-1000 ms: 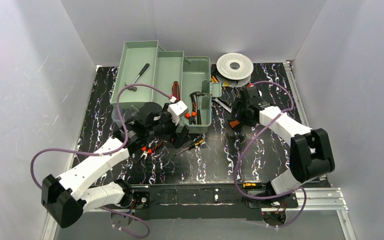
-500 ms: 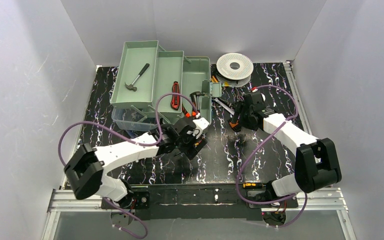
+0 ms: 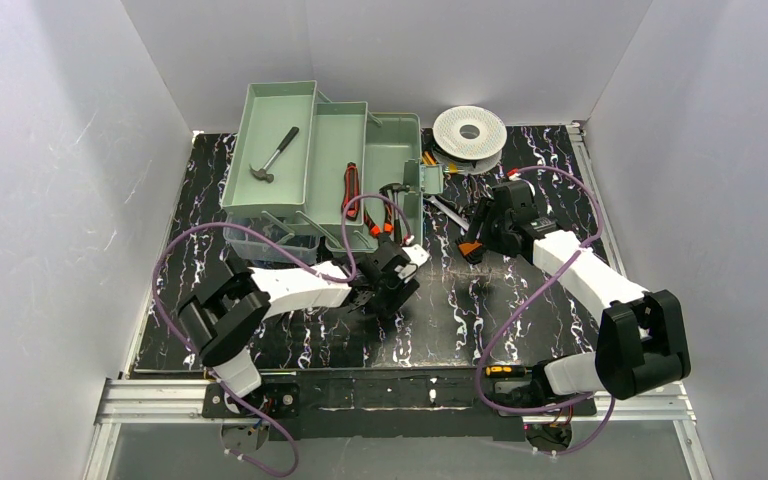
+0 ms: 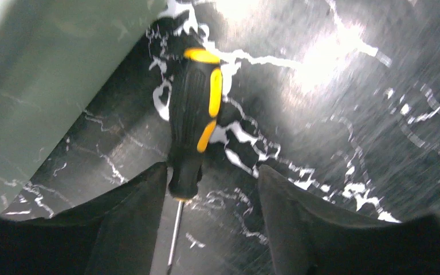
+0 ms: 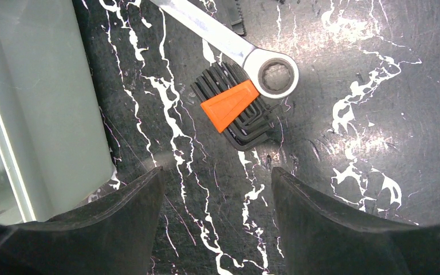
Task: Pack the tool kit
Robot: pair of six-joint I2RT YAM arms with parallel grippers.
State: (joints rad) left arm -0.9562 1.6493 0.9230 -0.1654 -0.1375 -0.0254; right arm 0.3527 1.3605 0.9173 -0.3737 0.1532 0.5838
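The toolbox is seen opened at the far left of the table, its sage-green trays fanned out in steps. A hammer is laid in one tray and a red knife in the next. The left fingers are spread apart around a black-and-yellow screwdriver lying beside the box. The right fingers are likewise parted and empty, near a wrench and an orange-clipped hex-key set.
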